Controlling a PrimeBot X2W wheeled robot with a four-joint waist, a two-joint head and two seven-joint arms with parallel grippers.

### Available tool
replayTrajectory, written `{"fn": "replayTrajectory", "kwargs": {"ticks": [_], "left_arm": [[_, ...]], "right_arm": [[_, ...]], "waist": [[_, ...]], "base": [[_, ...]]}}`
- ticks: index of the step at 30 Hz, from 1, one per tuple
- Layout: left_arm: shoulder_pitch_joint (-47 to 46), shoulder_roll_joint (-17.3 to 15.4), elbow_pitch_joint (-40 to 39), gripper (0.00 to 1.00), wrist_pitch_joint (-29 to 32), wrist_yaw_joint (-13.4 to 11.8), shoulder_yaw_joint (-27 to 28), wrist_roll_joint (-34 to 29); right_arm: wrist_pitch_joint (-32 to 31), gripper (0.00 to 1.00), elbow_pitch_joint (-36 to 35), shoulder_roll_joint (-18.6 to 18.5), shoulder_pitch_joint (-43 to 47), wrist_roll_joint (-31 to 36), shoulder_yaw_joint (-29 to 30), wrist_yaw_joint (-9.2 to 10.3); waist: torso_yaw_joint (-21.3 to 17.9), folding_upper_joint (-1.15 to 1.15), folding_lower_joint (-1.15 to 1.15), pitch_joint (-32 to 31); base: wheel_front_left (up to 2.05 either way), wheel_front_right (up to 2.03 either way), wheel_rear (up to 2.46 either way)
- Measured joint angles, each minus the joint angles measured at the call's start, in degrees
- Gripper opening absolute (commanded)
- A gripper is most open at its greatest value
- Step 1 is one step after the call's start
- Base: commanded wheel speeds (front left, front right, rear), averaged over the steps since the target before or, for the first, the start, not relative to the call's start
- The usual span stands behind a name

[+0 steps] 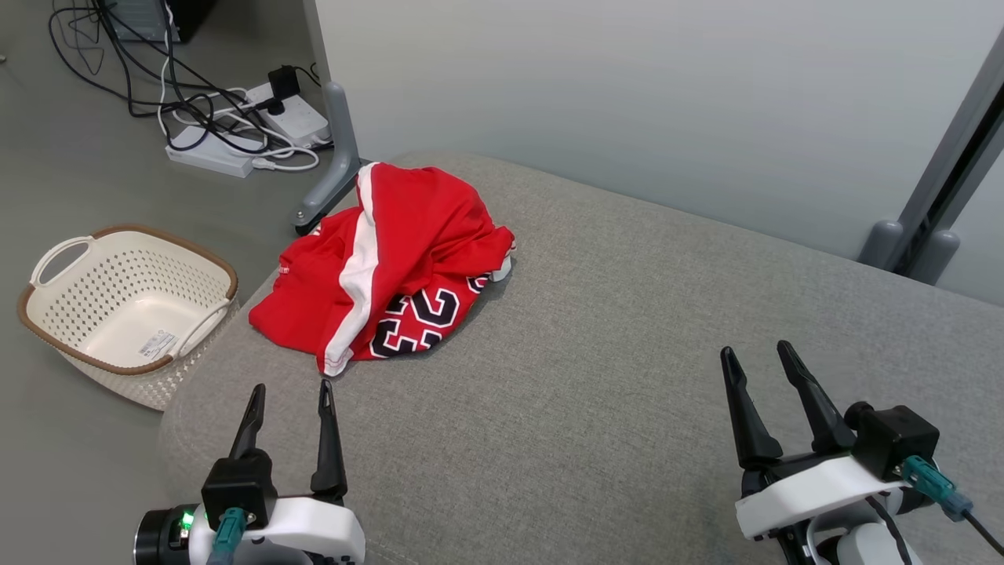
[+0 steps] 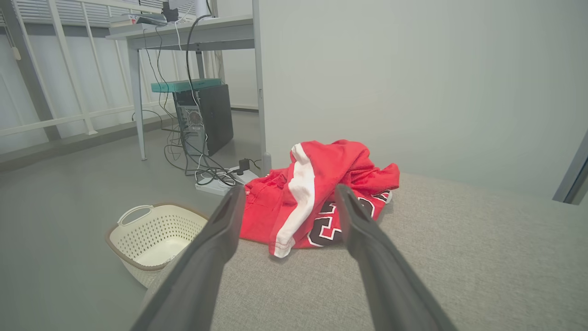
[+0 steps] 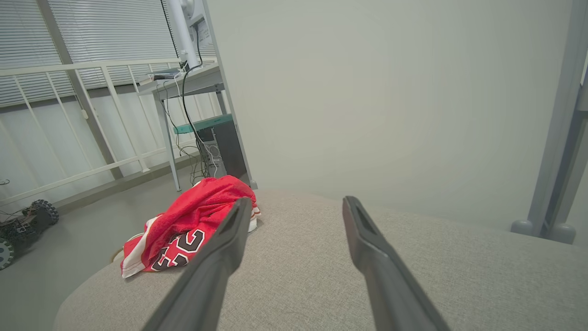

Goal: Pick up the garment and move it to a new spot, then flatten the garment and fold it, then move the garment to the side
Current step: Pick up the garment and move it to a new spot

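The garment [image 1: 392, 259] is a red jersey with a white stripe and black numerals, lying crumpled near the far left corner of the grey cushioned surface [image 1: 596, 377]. My left gripper [image 1: 292, 388] stands open just in front of its near edge, fingers pointing at it, not touching. My right gripper [image 1: 759, 353] is open at the lower right, well away from the cloth. The left wrist view shows the garment [image 2: 317, 197] straight ahead beyond my left gripper [image 2: 287, 192]. In the right wrist view the garment [image 3: 188, 225] lies off to the left of my right gripper [image 3: 297, 201].
A cream perforated basket [image 1: 125, 302] with a brown rim stands on the floor left of the surface. Power strips and cables [image 1: 243, 125] lie on the floor behind it. A pale wall [image 1: 627, 94] runs along the far edge, with a grey post [image 1: 941, 188] at right.
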State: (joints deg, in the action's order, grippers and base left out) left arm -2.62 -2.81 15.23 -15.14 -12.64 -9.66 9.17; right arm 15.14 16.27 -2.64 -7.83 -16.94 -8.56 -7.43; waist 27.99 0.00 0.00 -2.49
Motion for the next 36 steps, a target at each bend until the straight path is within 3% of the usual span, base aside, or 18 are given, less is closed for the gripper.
{"fn": "replayTrajectory", "kwargs": {"ticks": [20,31,36], "left_arm": [[0.5,0.1,-0.4,1.0,0.0,-0.5,0.7,0.6],[-2.7,-1.3,5.2,1.0,0.0,4.6,3.8,0.9],[-9.8,-5.5,8.0,1.0,0.0,8.3,5.2,0.9]], "right_arm": [[0.0,1.0,1.2,0.0,-0.5,0.2,0.7,0.0],[0.0,1.0,-2.3,-0.1,0.4,3.9,3.0,0.0],[0.0,1.0,-4.4,0.0,-2.5,5.8,2.1,0.0]], "waist": [[-0.1,0.0,0.0,-0.1],[-1.9,0.0,0.0,2.2],[-4.6,0.0,0.0,6.9]], "base": [[0.0,0.0,0.0],[0.0,0.0,0.0],[0.0,0.0,0.0]]}}
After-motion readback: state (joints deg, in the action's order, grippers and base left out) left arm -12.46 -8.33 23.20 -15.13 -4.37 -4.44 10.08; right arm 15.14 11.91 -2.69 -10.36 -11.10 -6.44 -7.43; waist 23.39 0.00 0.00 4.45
